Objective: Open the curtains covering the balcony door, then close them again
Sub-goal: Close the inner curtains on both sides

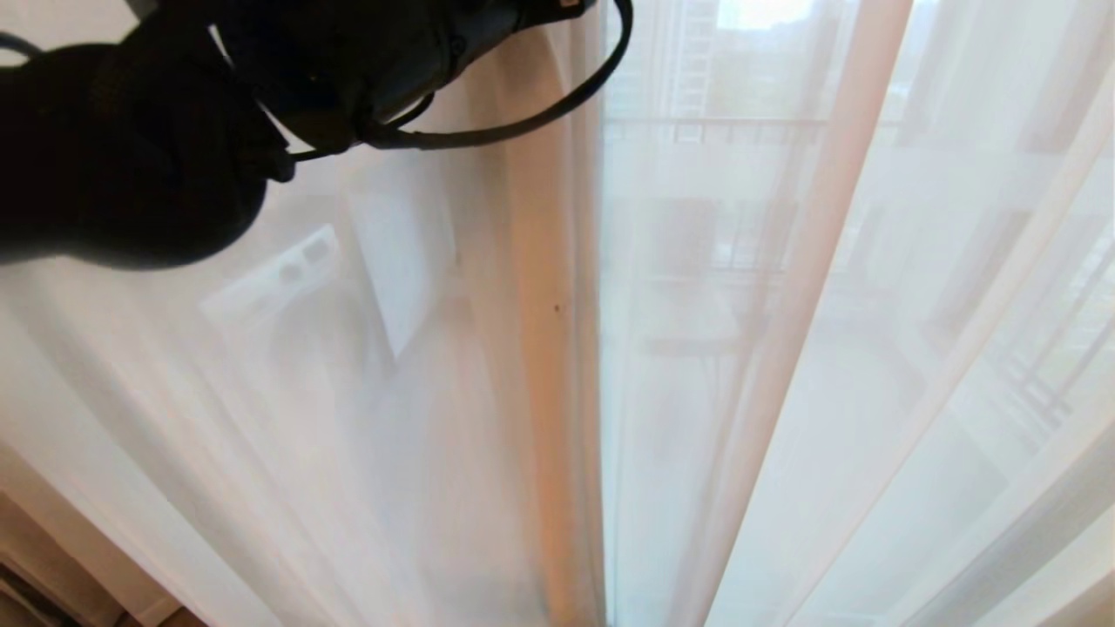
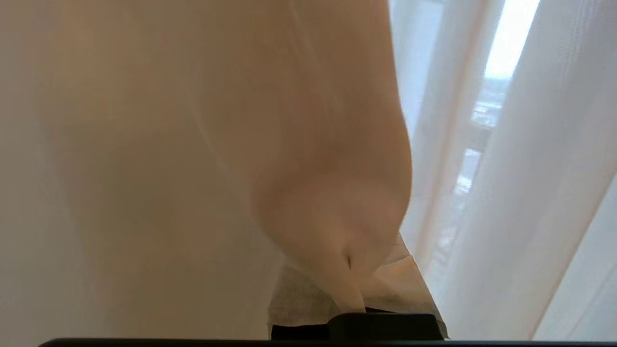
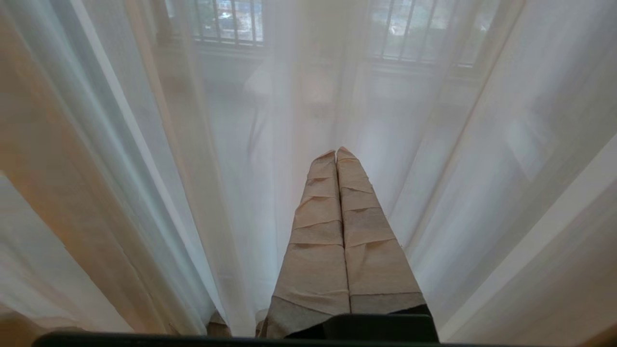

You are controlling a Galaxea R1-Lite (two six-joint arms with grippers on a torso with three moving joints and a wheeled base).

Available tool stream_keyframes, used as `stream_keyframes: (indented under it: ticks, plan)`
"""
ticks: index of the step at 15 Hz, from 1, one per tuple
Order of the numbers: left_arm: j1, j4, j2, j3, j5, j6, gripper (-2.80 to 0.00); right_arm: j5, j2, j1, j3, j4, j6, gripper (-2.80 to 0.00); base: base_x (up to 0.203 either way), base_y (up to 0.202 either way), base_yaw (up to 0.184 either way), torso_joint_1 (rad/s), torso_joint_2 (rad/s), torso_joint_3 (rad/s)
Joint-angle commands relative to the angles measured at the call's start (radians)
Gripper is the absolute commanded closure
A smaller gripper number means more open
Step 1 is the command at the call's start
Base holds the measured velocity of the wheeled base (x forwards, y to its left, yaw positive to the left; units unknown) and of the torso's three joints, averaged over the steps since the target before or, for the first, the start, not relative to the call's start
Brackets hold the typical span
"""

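Left hand (image 2: pixel 359 289): I see my tape-wrapped fingers pressed together, pinching a fold of the thin, see-through white sheer curtains (image 1: pixel 740 366), which billow over them.
Left arm (image 1: pixel 131 139): a dark shape raised at upper left of my head view, cable looping.
Right hand (image 3: pixel 339 231): fingers flat together, gripping nothing, tips against the sheer pleats.
Sheers: drawn across, soft vertical folds.
Balcony railing bars (image 3: pixel 226 21): hazy behind the fabric.
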Motion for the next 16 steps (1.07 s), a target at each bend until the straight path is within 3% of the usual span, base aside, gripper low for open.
stream_keyframes:
  ticks: [1, 6, 10, 16]
  plan:
    - [-0.044, 0.007, 0.097, -0.102, 0.002, 0.000, 0.00, 0.000, 0.000, 0.000, 0.000, 0.000, -0.001, 0.00, 0.000, 0.000, 0.000, 0.000, 0.00, 0.000]
    - [-0.147, 0.069, 0.277, -0.339, -0.002, 0.000, 0.00, 0.000, 0.000, 0.000, 0.000, 0.000, -0.001, 0.00, 0.000, 0.000, 0.000, 0.000, 0.00, 0.000]
    - [-0.193, 0.067, 0.334, -0.340, -0.025, -0.002, 0.00, 0.000, 0.000, 0.000, 0.000, 0.000, -0.001, 0.00, 0.000, 0.000, 0.000, 0.000, 0.00, 0.000]
    - [-0.177, 0.064, 0.327, -0.340, -0.011, -0.004, 0.00, 0.000, 0.000, 0.000, 0.000, 0.000, -0.001, 0.00, 0.000, 0.000, 0.000, 0.000, 0.00, 0.000]
